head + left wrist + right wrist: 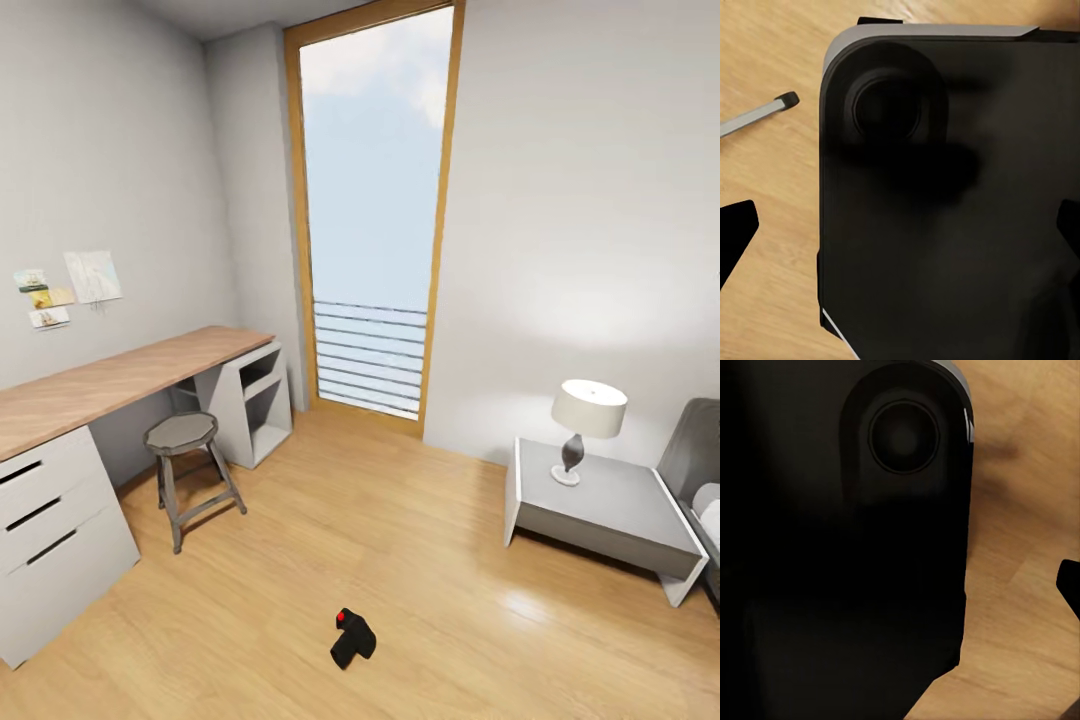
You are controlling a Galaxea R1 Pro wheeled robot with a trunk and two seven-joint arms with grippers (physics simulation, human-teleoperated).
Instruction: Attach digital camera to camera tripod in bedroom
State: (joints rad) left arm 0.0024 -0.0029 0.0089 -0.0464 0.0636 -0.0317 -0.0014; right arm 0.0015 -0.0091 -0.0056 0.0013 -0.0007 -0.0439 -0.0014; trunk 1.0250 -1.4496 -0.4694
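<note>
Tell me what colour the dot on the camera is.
Bright red, on the black digital camera lying on the floor; head view.

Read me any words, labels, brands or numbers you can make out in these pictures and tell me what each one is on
None can be read.
Papers pinned to the wall above the desk: they look like drawings or photos; any print is too small and blurred to read.
Digital camera on the floor: a red dot on top, no legible brand.
Lamp and bedside table: no markings visible.
</note>
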